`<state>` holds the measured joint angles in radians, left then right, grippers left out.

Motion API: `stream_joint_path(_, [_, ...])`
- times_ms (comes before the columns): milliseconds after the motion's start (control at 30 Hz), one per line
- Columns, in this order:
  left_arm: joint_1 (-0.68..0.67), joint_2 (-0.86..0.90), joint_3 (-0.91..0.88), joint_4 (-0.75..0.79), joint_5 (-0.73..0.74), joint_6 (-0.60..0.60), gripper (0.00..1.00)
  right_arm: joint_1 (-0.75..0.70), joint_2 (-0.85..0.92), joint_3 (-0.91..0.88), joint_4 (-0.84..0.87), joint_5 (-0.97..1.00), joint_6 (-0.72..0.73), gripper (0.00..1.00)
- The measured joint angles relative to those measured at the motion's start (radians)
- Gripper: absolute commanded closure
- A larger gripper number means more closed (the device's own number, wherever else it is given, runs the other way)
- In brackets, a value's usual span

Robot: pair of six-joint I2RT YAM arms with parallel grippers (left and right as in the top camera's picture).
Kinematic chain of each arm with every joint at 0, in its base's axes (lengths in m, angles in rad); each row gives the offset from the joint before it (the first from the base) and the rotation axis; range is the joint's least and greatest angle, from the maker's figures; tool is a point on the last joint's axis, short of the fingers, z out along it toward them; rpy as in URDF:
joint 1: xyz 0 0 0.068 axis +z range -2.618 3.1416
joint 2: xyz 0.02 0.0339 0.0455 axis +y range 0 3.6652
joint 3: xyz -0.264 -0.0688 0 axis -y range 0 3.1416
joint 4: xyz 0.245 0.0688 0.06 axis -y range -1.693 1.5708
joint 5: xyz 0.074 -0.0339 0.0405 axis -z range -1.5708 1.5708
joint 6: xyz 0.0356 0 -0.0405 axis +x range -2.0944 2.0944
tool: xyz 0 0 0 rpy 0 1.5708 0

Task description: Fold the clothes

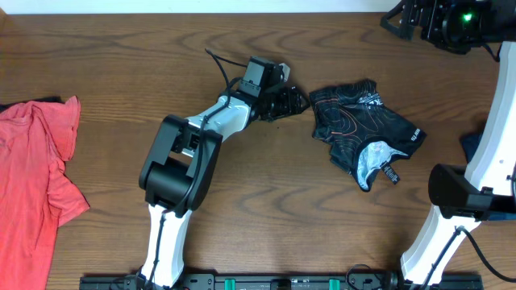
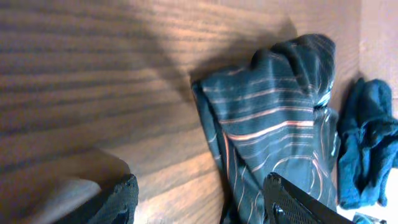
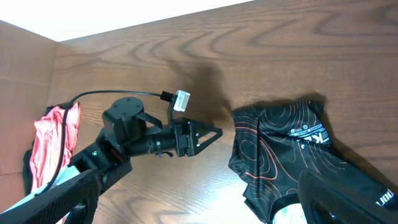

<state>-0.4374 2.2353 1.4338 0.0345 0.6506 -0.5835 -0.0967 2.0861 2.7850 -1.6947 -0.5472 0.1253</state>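
The black jersey [image 1: 359, 129] lies crumpled on the desk [image 1: 322, 234], right of centre. The left fingers [image 1: 292, 101] are spread apart and empty right at its left edge, though contact cannot be told. The right fingers [image 3: 336, 199] are released, wide apart and holding nothing, away from the jersey. White lettering on the fabric is too small to read; a red garment [image 1: 32, 169] lies far left and a blue cloth [image 2: 367, 143] just beyond the jersey.

Left arm [image 1: 218, 121] reaches out low, its left gripper [image 1: 300, 101] just beside the jersey's [image 1: 363, 129] left edge, jaws parted, not touching it. Right gripper [image 1: 407, 20] hangs high beyond the jersey, jaws spread wide, empty.
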Motion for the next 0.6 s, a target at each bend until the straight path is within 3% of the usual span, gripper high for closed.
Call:
stream_joint_path(500, [-0.068, 0.069, 0.015, 0.216, 0.003, -0.192, 0.32, 0.0, 0.0, 0.0, 0.0, -0.045, -0.023, 0.01])
stream_joint_path(533, [-0.078, 0.071, 0.015, 0.223, 0.0, -0.204, 0.33, 0.0, 0.0, 0.0, 0.0, -0.045, -0.023, 0.01])
stream_joint_path(600, [-0.1, 0.073, 0.015, 0.226, -0.012, -0.224, 0.46, 0.0, 0.0, 0.0, 0.0, -0.045, -0.023, 0.01])
